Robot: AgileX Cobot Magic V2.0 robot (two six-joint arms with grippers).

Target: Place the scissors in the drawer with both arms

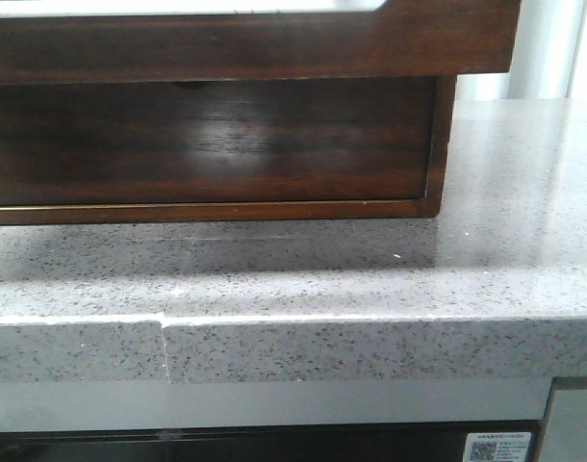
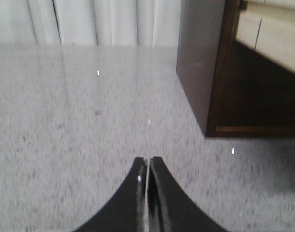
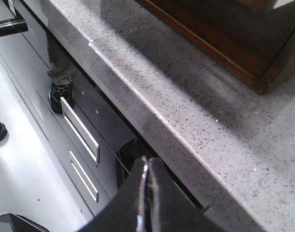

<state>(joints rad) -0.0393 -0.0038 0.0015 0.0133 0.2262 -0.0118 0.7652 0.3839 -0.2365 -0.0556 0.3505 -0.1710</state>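
Left tool [image 2: 148, 164] is pinched tight, tips touching, nothing btwn them, hanging low over the grey speckled counter [image 2: 80, 125] w/ the side of the dark wooden cabinet [image 2: 200, 63] just ahead and off to one side. Right tool [image 3: 147, 166] is the same story: fingers pressed together, empty, but it sits out past the counter's front edge [image 3: 152, 116], over the floor and the grey cupboard fronts w/ bar handles [image 3: 80, 130] below. Somebody's shoe and trouser leg [image 3: 59, 87] show down there too. From the front, neither arm is in shot; all I get is the wide glossy brown drawer front [image 1: 245, 43] sticking out over the cabinet's lower panel [image 1: 207, 144], white showing along its top edge. Can't tell from here how far it's pulled out, though it does overhang the panel beneath. The scissors? Not visible in any view, so I can't say where they lie; prob off to a side of the counter that no camera covers. My read: this is the very start, or a parked pose, w/ both arms idle and no grasp made. Next move needs one tool to open up and find the scissors, approaching flat so the fingers slip round the handles, while the other arm goes to the drawer's top cut-out to hold or pull it. Right arm must first lift up over the counter edge w/o clipping it.
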